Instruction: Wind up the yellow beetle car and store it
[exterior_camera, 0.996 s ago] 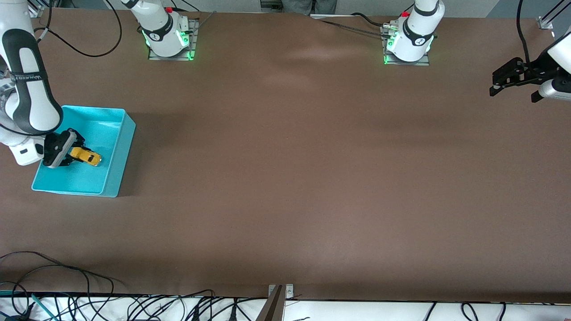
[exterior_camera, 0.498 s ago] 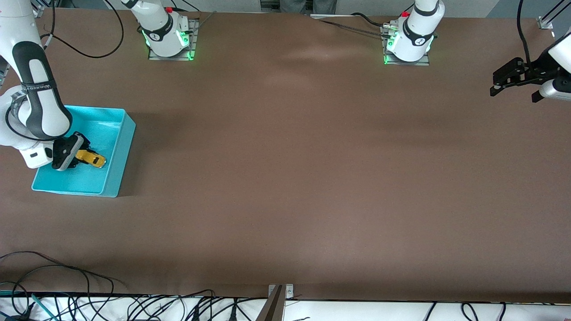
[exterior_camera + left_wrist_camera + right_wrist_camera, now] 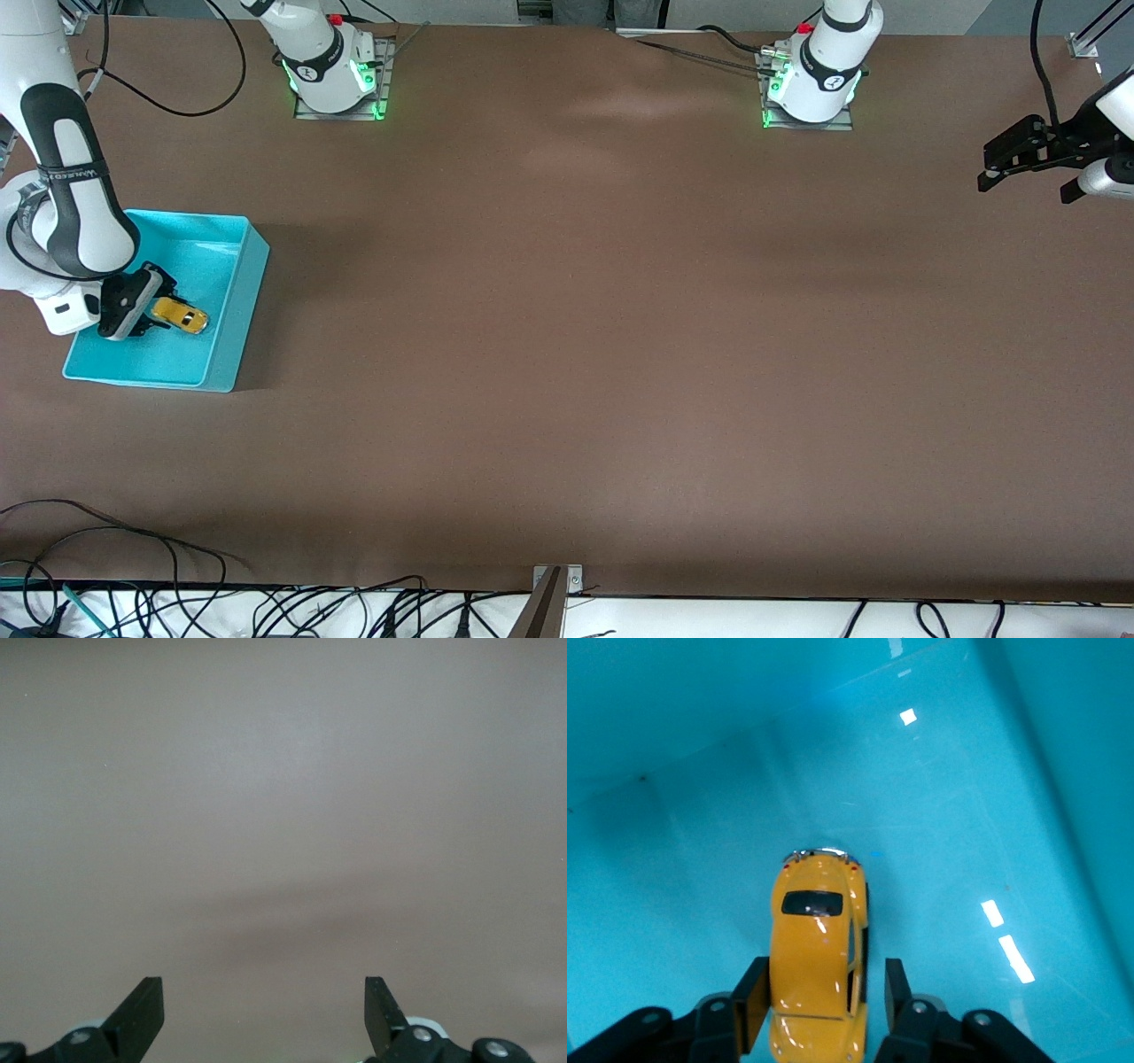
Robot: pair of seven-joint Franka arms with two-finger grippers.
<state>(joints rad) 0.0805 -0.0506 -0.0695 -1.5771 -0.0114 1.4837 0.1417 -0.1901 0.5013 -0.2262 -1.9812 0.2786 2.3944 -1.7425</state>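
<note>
Your right arm comes down from the counter's edge at its own end and bends into the bin [image 3: 232, 306]. Forearm steeply angled, wrist low. The right tool [image 3: 152, 310] sits inside the bin, low over its floor. In the right wrist view the right tool [image 3: 822, 997] straddles the car [image 3: 818, 948], its fingers [image 3: 751, 1003] parted with a thin gap on the right side only. Not pinching; the car looks released.

The car [image 3: 179, 315] rests on the bin floor on its wheels, about midway along the bin's length, tail pointing away from the tool.

Your left arm waits at its own end of the counter [image 3: 602, 337], well apart from the bin. The left tool [image 3: 1010, 159] is held up over bare counter, pointing almost straight down. The left wrist view shows the left tool [image 3: 264, 1014] spread wide, nothing between the tips.

Count: one car, one bin, two arms, two tools.
</note>
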